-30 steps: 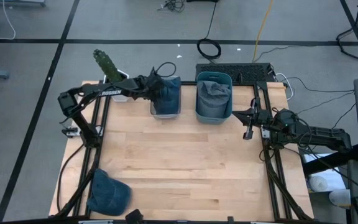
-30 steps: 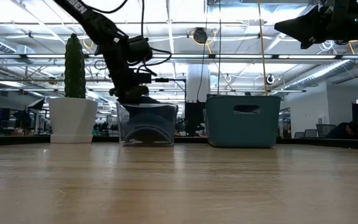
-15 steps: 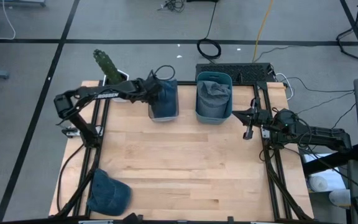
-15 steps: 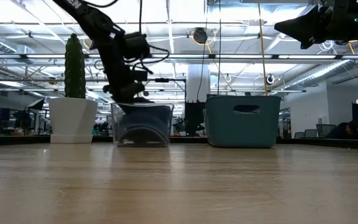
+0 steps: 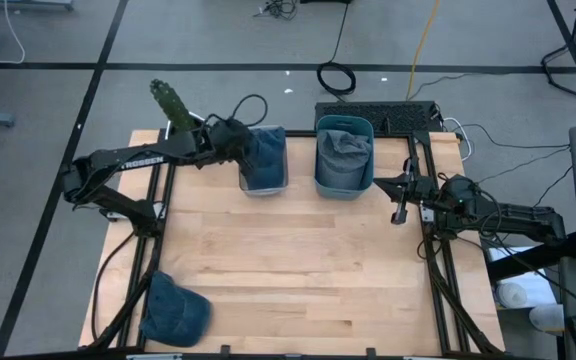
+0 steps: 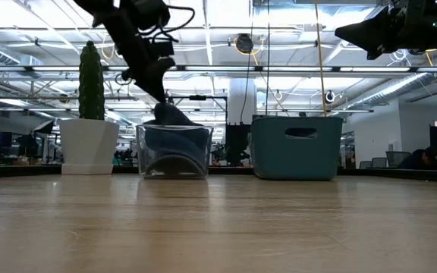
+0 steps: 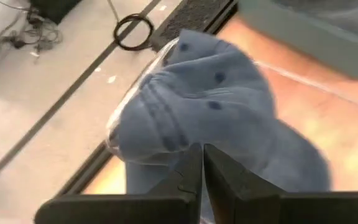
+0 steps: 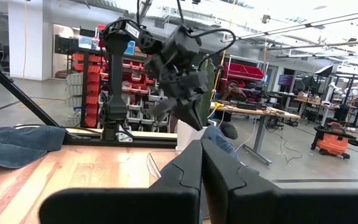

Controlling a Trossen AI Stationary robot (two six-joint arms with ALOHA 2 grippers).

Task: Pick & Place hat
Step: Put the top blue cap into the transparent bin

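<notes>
Left wrist view: left claw (image 7: 202,163) pinched together above soft crumpled hat (image 7: 216,112).

Grey concrete floor (image 5: 218,40), open workshop behind my table.
Black floor tape lines (image 5: 78,120), coiled black cable (image 5: 336,77), yellow cord (image 5: 423,40). Bright ceiling strip lights (image 6: 226,34), red parts bins on racks (image 8: 89,81), workbenches (image 8: 253,112) beyond.

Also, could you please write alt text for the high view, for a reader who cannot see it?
Seen from above, the left gripper is at a clear bin holding a blue hat at the far edge of a wooden table. Beside it stands a teal bin of grey cloth; the right gripper waits at the table's right edge. Another blue hat lies at the near left corner.
</notes>
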